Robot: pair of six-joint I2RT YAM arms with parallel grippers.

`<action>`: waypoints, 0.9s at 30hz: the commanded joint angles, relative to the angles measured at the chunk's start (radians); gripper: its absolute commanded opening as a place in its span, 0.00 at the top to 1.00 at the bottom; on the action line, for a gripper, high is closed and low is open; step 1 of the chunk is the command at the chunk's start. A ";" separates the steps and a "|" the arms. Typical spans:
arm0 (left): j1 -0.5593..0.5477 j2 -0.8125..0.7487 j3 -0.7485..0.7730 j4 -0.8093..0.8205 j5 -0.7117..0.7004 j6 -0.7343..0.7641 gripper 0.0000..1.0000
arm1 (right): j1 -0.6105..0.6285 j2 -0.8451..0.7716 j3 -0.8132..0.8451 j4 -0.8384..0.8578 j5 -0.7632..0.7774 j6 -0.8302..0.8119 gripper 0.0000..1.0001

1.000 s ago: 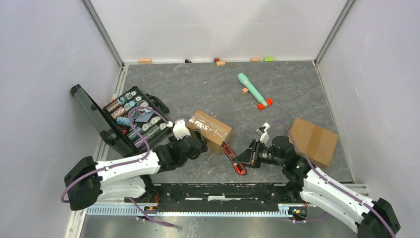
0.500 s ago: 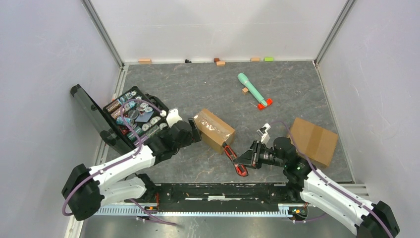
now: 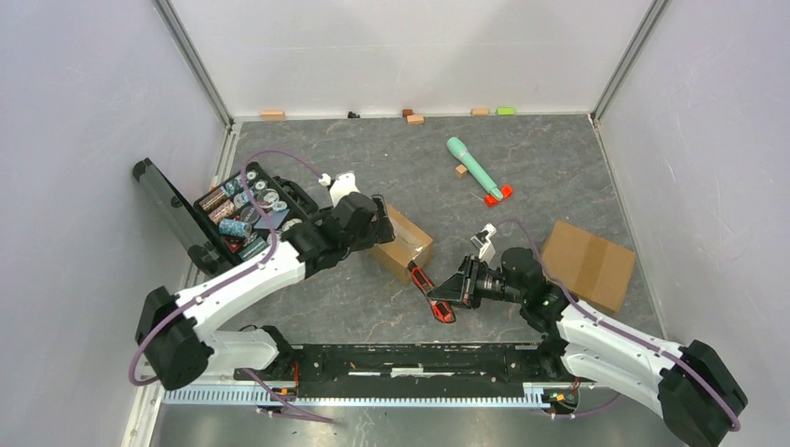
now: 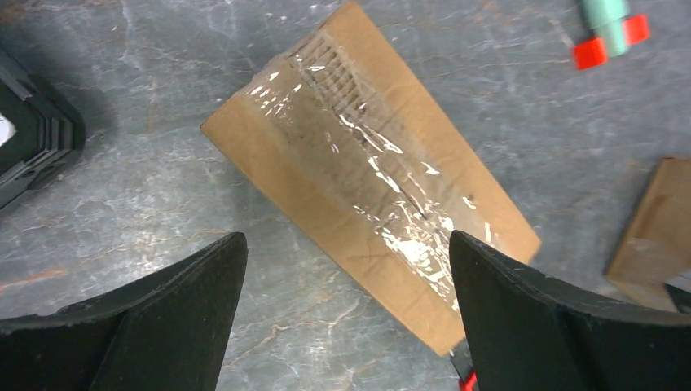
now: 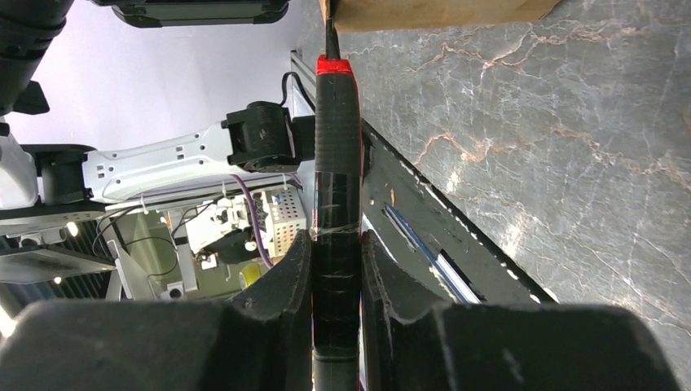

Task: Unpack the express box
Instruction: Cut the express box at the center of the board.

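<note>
Grey table [image 3: 559, 177] from above: left gripper [image 3: 371, 222] has swung over the box [image 3: 406, 244], wide open and empty. Left wrist: tape [image 4: 367, 171] lies centred below. Right wrist: right gripper [image 5: 336, 244] clamps the cutter [image 5: 336, 147], whose blade now meets the box edge, likely ready to slit.

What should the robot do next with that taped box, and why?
Probably lower the open left gripper onto the taped box to steady it: it hovers above, while the right gripper holds the knife, its tip at the box's edge.
</note>
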 commanded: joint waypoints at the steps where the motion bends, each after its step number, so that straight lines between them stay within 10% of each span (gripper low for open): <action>1: 0.002 0.080 0.106 -0.128 -0.096 0.031 0.00 | 0.026 0.041 0.040 0.121 0.024 0.045 1.00; 27: 0.095 0.211 0.058 -0.027 -0.069 -0.223 0.04 | 0.067 0.077 0.007 0.198 0.042 0.059 1.00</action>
